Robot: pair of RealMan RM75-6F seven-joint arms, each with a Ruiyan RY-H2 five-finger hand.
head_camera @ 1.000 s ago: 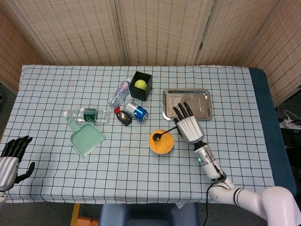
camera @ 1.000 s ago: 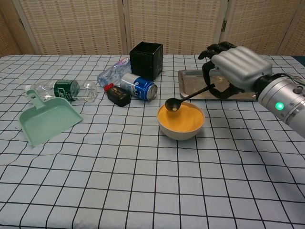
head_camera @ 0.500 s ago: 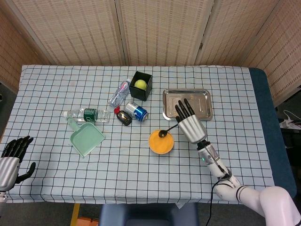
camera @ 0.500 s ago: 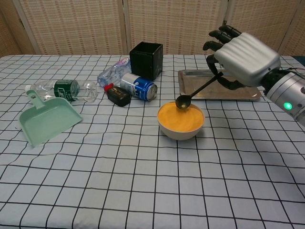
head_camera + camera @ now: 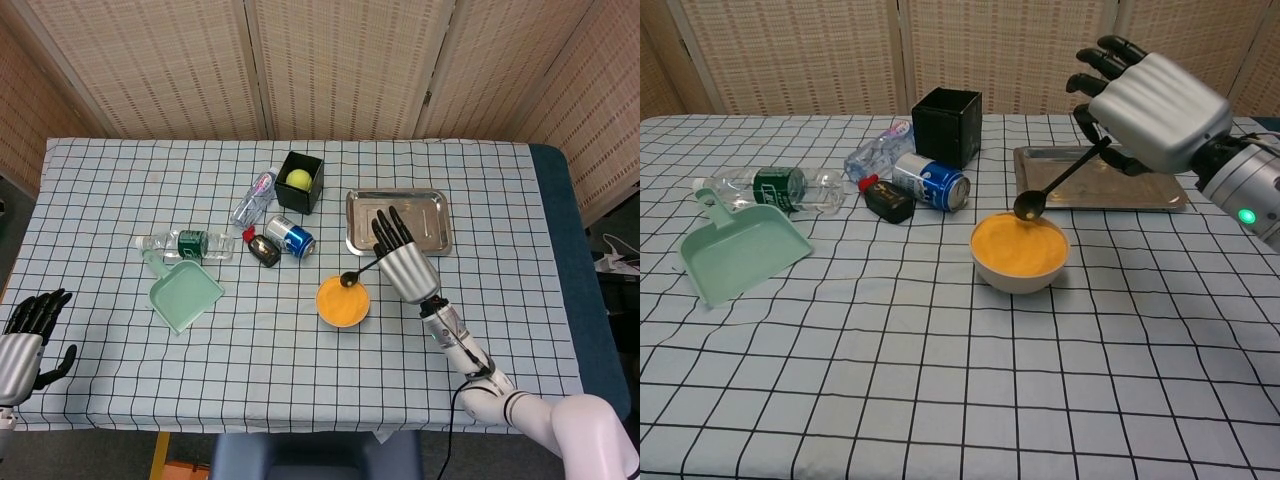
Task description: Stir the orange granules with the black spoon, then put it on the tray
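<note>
A white bowl [image 5: 1020,273] of orange granules [image 5: 343,303] [image 5: 1020,244] sits mid-table. My right hand [image 5: 400,257] [image 5: 1150,108] holds the black spoon [image 5: 358,272] [image 5: 1055,185] by its handle, the spoon's head hanging just above the bowl's far rim. Behind the bowl lies the steel tray [image 5: 435,240] [image 5: 1160,196], with my right hand partly over it. My left hand [image 5: 25,336] rests at the table's near left corner, fingers spread and holding nothing.
A green dustpan [image 5: 184,294] [image 5: 738,250], clear bottles [image 5: 186,243] [image 5: 770,187], a blue can [image 5: 290,237] [image 5: 930,181], a small black item [image 5: 887,199] and a black box [image 5: 300,181] [image 5: 947,127] with a yellow ball [image 5: 299,178] lie left of the bowl.
My right hand has risen and drawn back toward the tray, lifting the spoon's head out of the granules to above the bowl's far rim. The left hand has not moved.
</note>
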